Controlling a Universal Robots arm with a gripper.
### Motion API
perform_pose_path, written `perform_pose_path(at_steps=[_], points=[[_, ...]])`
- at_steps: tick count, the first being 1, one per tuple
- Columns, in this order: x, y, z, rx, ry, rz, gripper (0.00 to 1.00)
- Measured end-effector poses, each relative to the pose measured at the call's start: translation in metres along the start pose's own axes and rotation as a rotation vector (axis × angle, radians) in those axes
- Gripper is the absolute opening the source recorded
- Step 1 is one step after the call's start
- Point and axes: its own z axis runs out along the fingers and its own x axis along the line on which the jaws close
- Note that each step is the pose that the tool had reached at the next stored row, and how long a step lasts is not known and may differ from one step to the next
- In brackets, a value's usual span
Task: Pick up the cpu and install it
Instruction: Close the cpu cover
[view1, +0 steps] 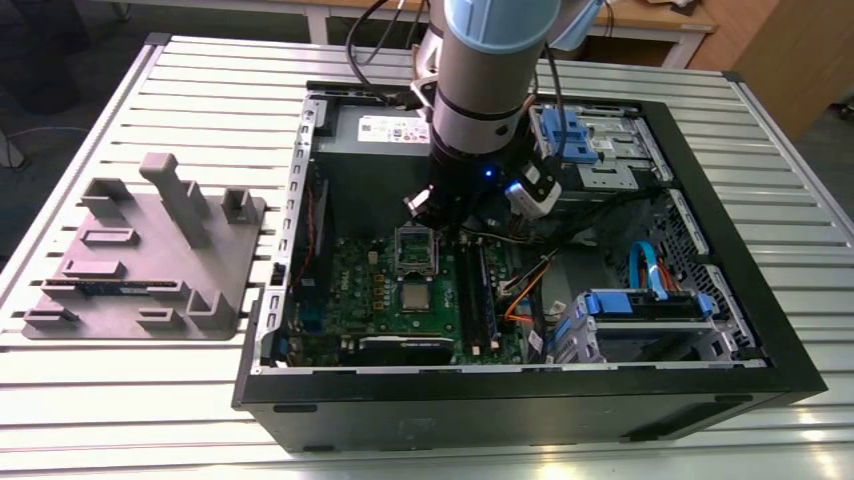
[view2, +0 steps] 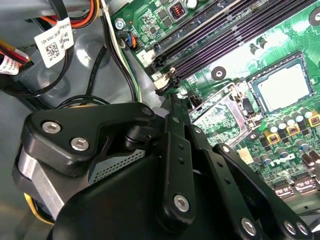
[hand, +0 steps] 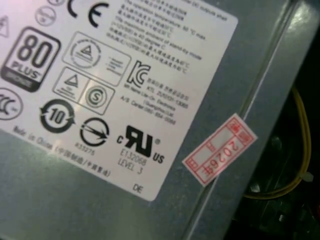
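The cpu (view1: 415, 297) is a small silvery-grey square lying flat in its socket on the green motherboard (view1: 360, 275) inside the open computer case (view1: 694, 200). The second wrist view has the cpu (view2: 281, 89) beyond the hollow metal socket frame (view2: 226, 107), which stands swung open next to it. My gripper (view1: 437, 208) hangs from the arm just above that frame (view1: 416, 248), a little behind the cpu and apart from it. The gripper's black linkage (view2: 170, 170) covers the near part of the board. Nothing shows in its grasp.
A grey holding fixture (view1: 147, 250) lies on the slatted table at the exterior view's left. The power supply (view1: 380, 130) with its label (hand: 100, 75) sits behind the arm. Memory slots (view1: 475, 290), loose cables (view1: 534, 290) and blue drive cages (view1: 641, 305) crowd the case.
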Motion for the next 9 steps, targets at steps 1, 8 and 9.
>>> perform_pose_path(at_steps=[1, 8, 9], points=[[0.0, 0.0, 0.0, 0.0, 0.0, 0.0, 0.1], [-0.0007, 0.0015, 0.0015, -0.001, 0.0003, -0.023, 0.1], [-0.0009, 0.002, 0.0019, -0.0011, 0.0004, -0.026, 0.1]])
